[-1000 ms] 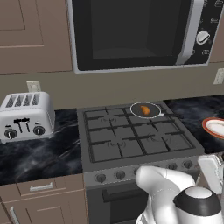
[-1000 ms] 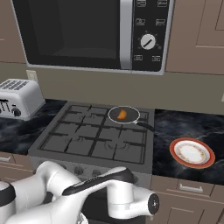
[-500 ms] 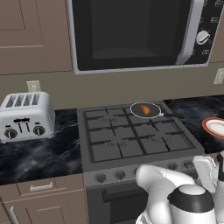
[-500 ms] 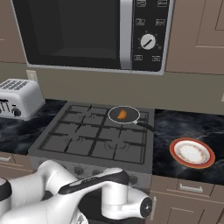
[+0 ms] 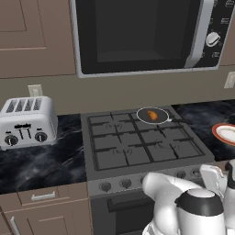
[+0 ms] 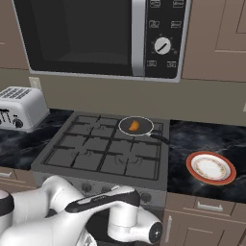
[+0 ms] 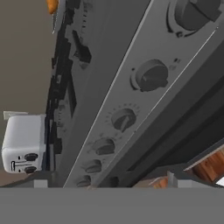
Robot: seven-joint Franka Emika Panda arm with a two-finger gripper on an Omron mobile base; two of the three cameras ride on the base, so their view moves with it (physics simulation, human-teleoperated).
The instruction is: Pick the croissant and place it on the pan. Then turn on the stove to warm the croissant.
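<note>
Croissant (image 6: 134, 126) lies in pan (image 6: 136, 127) at the stove's (image 5: 137, 142) 1 o'clock; jaws wide, apparently facing the knob row (image 7: 150, 74); the wrong knob may get turned.

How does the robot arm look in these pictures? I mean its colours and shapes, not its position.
The arm has glossy white, rounded shells joined like thick tubes, with dark grey bands and a black seam at the joints. A round dark grey cap tops one joint. No cables are visible, but the cap has a small pale marking. The fingertips are too hidden to describe.
</note>
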